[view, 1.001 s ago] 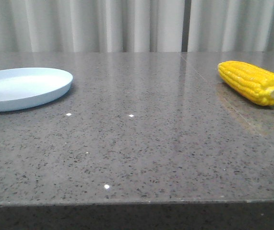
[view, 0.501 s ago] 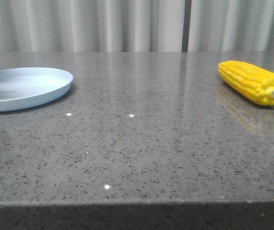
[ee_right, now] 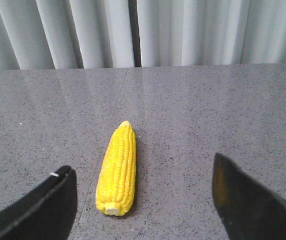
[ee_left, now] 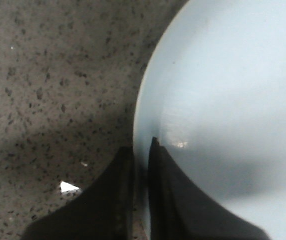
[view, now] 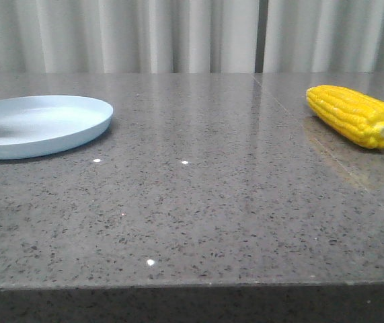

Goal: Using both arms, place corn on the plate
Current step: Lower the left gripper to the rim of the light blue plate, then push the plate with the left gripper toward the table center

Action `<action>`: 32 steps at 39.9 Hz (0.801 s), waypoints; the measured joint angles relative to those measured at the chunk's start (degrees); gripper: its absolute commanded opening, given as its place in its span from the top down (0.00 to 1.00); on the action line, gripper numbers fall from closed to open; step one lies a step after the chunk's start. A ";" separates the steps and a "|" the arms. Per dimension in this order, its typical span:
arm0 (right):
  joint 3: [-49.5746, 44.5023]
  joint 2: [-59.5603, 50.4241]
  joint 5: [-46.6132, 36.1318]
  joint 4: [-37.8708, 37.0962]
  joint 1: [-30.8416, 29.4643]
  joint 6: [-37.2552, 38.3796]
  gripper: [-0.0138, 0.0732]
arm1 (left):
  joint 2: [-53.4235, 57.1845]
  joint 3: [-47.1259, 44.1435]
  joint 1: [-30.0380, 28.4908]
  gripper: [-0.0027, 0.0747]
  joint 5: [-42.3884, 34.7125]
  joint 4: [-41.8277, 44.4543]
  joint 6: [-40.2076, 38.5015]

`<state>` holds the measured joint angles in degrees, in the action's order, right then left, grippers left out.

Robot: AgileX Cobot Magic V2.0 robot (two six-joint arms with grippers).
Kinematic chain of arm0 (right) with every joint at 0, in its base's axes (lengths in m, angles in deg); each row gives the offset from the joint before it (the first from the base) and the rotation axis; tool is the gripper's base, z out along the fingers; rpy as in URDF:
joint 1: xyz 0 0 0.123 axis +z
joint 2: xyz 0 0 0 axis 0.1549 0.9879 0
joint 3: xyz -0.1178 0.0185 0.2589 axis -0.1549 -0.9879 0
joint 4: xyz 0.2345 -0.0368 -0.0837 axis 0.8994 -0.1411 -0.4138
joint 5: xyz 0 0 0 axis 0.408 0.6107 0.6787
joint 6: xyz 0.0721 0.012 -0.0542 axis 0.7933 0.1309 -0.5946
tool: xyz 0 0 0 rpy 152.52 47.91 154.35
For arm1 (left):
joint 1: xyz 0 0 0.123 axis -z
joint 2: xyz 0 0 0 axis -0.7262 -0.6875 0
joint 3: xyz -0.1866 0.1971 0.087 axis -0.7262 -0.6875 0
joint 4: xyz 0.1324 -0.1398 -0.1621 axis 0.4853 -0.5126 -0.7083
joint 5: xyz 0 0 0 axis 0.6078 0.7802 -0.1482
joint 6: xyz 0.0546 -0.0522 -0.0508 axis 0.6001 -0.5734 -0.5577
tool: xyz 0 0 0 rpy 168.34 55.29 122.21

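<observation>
Left jaws (ee_left: 141,192) pinch plate (view: 77,131) rim at 9 o'clock; slip risks dropping it. Right jaws (ee_right: 140,200), spread, may nudge corn (ee_right: 117,167) rolling.

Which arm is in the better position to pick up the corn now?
Right. Its gripper is open and faces the corn, lying between its fingers' line. The left gripper is shut on the plate rim, far across the table.

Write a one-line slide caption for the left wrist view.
Left gripper closed on the rim of the pale blue plate, over the speckled grey table.
</observation>
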<state>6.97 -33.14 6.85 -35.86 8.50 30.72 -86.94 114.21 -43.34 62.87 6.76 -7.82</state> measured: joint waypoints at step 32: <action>0.00 0.00 0.00 0.00 0.00 0.00 0.17 | -2.74 10.48 14.70 0.99 3.18 -11.91 -8.93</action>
<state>6.97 -33.14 6.85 -35.86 8.50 30.72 -89.68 124.68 -28.64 66.05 -5.15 -16.75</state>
